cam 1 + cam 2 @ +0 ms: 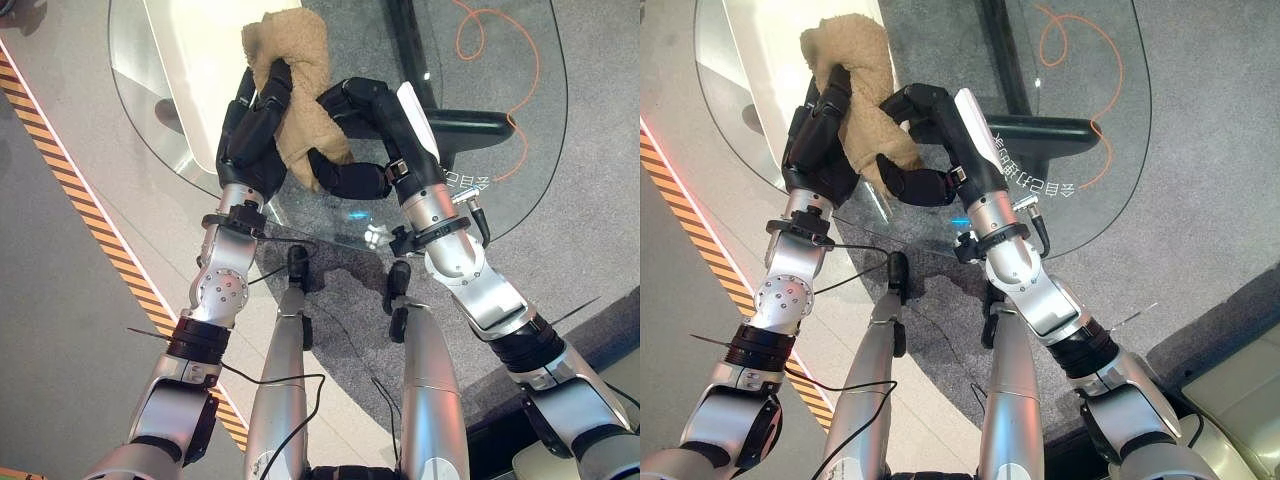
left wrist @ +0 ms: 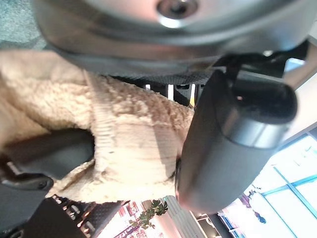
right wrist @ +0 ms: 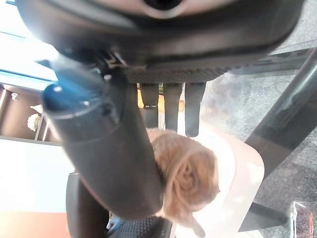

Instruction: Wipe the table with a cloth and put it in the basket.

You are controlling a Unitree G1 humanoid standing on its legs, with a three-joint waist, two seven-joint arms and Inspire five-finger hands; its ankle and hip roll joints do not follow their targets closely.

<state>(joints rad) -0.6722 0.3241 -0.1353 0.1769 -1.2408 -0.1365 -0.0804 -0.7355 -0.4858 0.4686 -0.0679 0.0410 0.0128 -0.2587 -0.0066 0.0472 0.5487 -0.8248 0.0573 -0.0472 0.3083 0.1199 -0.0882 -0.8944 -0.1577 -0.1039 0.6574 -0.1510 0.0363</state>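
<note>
Fingers (image 1: pixel 262 105) of the left hand (image 1: pixel 250 140) clench a fluffy tan cloth (image 1: pixel 300 90) over the glass tabletop (image 1: pixel 500 150); right hand (image 1: pixel 350 140) cups it, curled. Soft, light; grip bunched folds.

Both arms reached forward, hands close together. The left hand (image 1: pixel 255 135) had its fingers curled around the cloth (image 1: pixel 300 100); the right hand (image 1: pixel 365 140) curled against it from the opposite side.
</note>
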